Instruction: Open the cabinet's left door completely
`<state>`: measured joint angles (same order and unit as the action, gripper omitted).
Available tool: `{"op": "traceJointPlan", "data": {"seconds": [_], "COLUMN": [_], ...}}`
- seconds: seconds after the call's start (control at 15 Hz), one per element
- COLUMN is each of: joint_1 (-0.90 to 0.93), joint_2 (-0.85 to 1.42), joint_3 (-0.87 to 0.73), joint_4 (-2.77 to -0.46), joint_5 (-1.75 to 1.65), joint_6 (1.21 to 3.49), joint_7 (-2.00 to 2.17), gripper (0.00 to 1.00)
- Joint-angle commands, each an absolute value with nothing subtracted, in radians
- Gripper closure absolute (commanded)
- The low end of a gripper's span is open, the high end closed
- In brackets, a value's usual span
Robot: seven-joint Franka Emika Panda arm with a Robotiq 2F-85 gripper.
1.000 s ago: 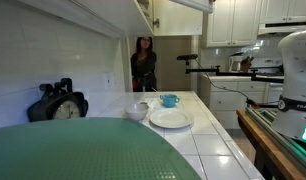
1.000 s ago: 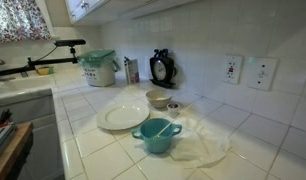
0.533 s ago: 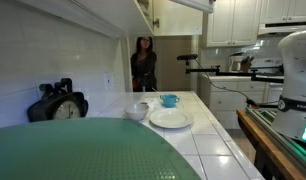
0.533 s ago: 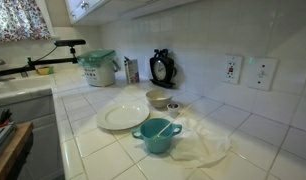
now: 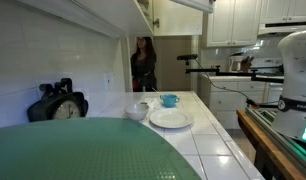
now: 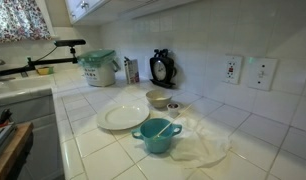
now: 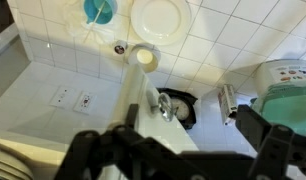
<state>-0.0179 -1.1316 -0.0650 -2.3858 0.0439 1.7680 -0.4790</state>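
1. In an exterior view, the top edge cuts off the cabinet (image 5: 179, 8) and the left door (image 5: 143, 12); only their lower ends show.
2. A blurred green disc (image 5: 83, 150) fills the lower left, hiding the counter behind it.
3. The person (image 5: 143, 62) at mid-frame is too small to make out a face.
4. In the wrist view, the gripper (image 7: 173, 148) is dark and blurred, its base cut off by the bottom edge.

Soft, even indoor light; near foreground blurred, small frames grainy.

plate (image 6: 123, 117) beside bowl (image 6: 156, 137), clock (image 6: 163, 68) behind
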Motion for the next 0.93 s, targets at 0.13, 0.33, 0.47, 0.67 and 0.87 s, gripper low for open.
{"op": "traceJointPlan", "data": {"seconds": [0.13,0.33,0.47,0.67,0.87], "joint_1": [0.036,0.035,0.045,0.052,0.064], "joint_2": [-1.133,-1.136,-1.142,-1.161,-1.187], "joint_3": [-0.085,-0.076,-0.078,-0.088,-0.125], "joint_4": [-2.384,-2.372,-2.344,-2.284,-2.245], "joint_5": [0.005,-0.007,-0.026,-0.051,-0.049], "joint_6": [1.769,1.743,1.678,1.544,1.483], "joint_7": [-0.441,-0.425,-0.419,-0.42,-0.418], "gripper": [0.0,0.0,0.0,0.0,0.0]}}
